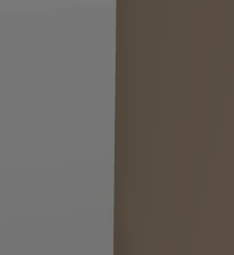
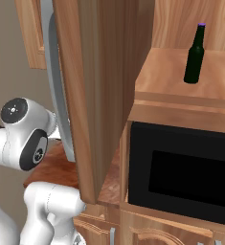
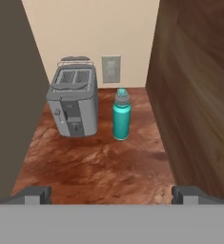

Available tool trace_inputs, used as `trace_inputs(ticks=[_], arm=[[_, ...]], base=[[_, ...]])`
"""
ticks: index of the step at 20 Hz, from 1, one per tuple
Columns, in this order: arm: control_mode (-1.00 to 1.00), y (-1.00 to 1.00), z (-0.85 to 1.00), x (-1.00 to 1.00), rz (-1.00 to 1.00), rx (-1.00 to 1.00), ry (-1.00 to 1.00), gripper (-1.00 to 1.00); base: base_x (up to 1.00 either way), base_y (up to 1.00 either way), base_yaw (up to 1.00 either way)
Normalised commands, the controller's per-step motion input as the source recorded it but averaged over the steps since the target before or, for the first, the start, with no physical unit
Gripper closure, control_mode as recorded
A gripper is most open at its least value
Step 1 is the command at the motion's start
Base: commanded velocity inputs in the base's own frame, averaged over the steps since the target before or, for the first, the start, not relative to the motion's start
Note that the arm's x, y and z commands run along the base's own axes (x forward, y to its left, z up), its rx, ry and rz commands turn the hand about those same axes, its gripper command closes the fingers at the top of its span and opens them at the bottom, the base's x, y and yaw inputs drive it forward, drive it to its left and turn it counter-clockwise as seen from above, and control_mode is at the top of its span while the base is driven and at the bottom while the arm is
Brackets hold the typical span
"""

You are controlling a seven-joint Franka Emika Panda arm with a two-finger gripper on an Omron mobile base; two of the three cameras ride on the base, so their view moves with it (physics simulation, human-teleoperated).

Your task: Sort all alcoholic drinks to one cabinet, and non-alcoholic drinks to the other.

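Standing ahead of wide-open tool (image 3: pixel 111 194), teal bottle (image 3: pixel 121 116), beside toaster (image 3: pixel 73 102)

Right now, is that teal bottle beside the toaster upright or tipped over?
Upright: the teal cylindrical bottle stands on its base, cap up, beside the silver toaster.

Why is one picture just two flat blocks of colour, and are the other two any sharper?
Left base view: featureless grey and brown, too close and blurred to identify. Right base view: evenly lit, the green bottle crisp above the microwave. Hand view: teal bottle and toaster slightly soft, with faint shadows on the counter.
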Motion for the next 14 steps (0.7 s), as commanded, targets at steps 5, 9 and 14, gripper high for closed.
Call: trace_inputs(ticks=[5, 9, 14], arm=[[-1.0, 0.0, -0.35, 0.27, 0.0, -0.02, 0.0, -1.0], [-1.0, 0.0, -0.26, 0.21, 0.0, -0.02, 0.0, -1.0], [-1.0, -0.04, -0.18, 0.14, 0.0, 0.0, 0.0, -1.0]], base=[[0.0, 0.0, 0.0], [0.0, 0.0, 0.0], [0.0, 0.0, 0.0]])
